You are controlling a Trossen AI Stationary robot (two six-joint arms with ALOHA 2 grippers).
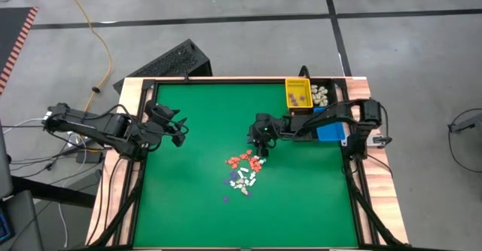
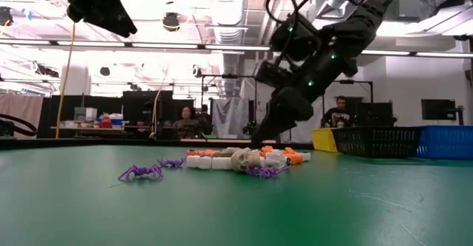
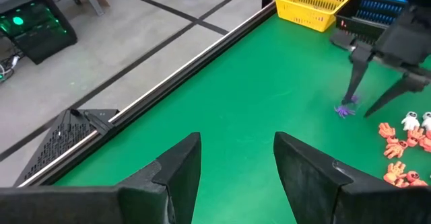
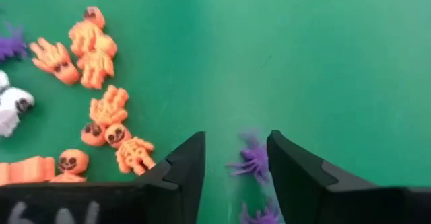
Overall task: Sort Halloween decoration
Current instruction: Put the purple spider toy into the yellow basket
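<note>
The Halloween decoration lies as a pile of tiny orange, white and purple trinkets (image 1: 245, 169) on the green table top (image 1: 188, 198). My right gripper (image 1: 262, 139) stands open just beyond the pile's far edge and points slantwise down. Its fingertips are low over the mat, on either side of a small purple spider (image 4: 252, 158), also seen as a purple spider (image 3: 345, 109) in the left wrist view. A second purple piece (image 4: 264, 214) lies between the fingers, closer to the camera. Orange trinkets (image 4: 101, 109) lie beside one finger. My left gripper (image 1: 177, 130) waits open, raised over the table's left side.
A yellow bin (image 1: 297, 94) with purple pieces, a black bin (image 1: 322, 94) with white pieces and a blue bin (image 1: 331, 132) stand at the table's far right. One purple trinket (image 1: 225, 199) lies apart, nearer the front. Bare green mat spreads left and near.
</note>
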